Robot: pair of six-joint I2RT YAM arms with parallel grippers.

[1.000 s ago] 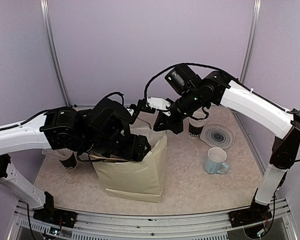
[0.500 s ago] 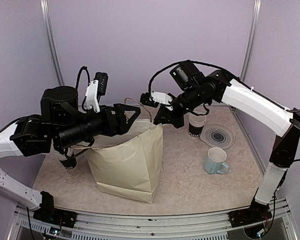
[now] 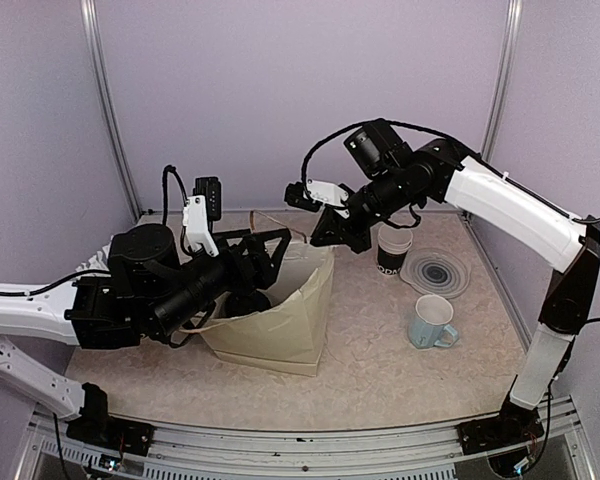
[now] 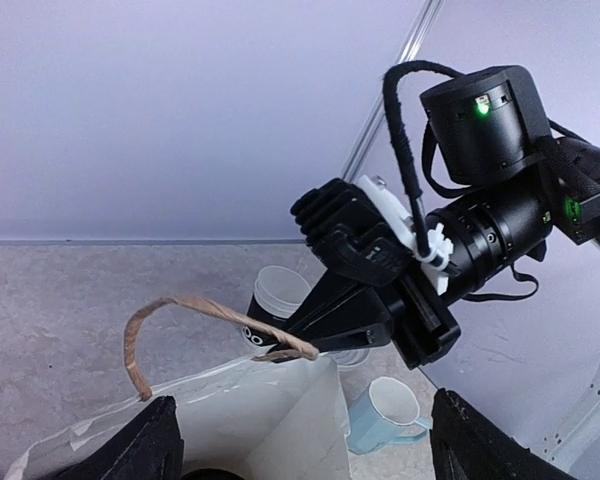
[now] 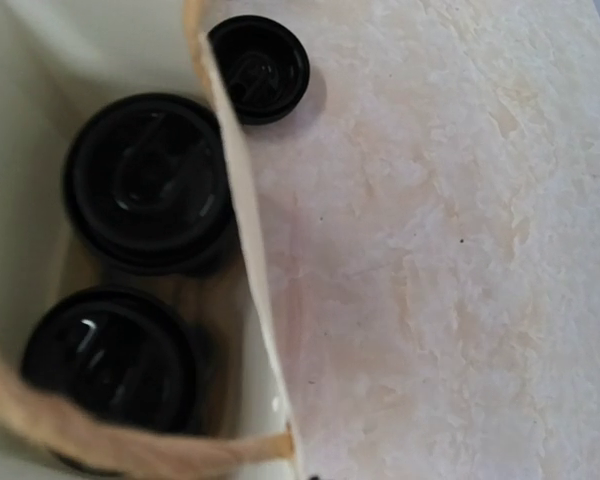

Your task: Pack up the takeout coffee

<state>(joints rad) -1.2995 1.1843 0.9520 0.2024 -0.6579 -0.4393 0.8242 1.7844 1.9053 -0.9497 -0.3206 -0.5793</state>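
Nearest us, our left gripper (image 4: 302, 400) hangs over the mouth of the paper bag (image 3: 280, 328), fingers spread wide and holding nothing. Inside the bag stand two lidded coffee cups (image 5: 145, 180). A loose lid lies on the table (image 3: 380, 370) just outside the bag's wall. To the right sits a blue mug (image 3: 432, 322). Farther on, our right gripper (image 3: 322, 230) is pinched on the bag's handle (image 4: 195, 312). Beyond it an unlidded cup (image 3: 390, 250) stands beside a round disc (image 3: 435, 272).

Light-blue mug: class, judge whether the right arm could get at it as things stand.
Probably yes: the mug stands clear, nothing above it. But the right gripper seems shut on the bag handle and must let go first.
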